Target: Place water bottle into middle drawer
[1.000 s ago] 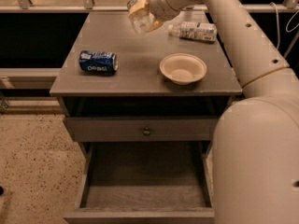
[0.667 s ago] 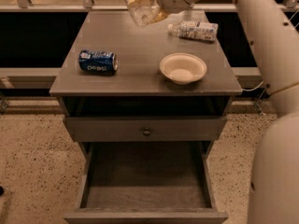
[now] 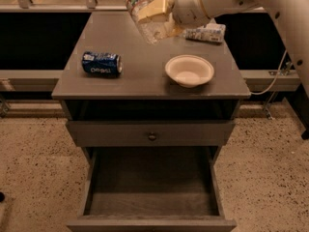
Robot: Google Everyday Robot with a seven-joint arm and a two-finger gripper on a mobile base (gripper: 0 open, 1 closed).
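Saw the water bottle [image 3: 136, 4] lifted clear of the cabinet top [image 3: 140, 57], tilted with one end up-left and the other down-right, over the rear middle of the surface. Found it clamped in the gripper [image 3: 149, 19], the pale yellow fingers [image 3: 153, 9] closed across its ribbed middle, one above and one below. Traced the white arm [image 3: 270, 4] away to the upper right, off the frame.

Just right of the bottle's lower end, noted a labelled bottle [image 3: 205, 33] lying on its side near the back right corner. Nearer the front, spotted a white bowl [image 3: 189, 70] right of centre, close to the front edge, and a blue soda can [image 3: 101, 64] on its side toward the left edge. Between can and bowl, left a bare strip of top running from back to front.

Below the front edge, made out a dark open gap, then a shut drawer front [image 3: 116, 134] with a small round knob [image 3: 152, 136]. Under that, found the middle drawer [image 3: 152, 197] pulled well out toward the camera, its plank floor showing from wall to wall, well below and forward of the held bottle. To either side of the cabinet, saw speckled floor [image 3: 34, 153].
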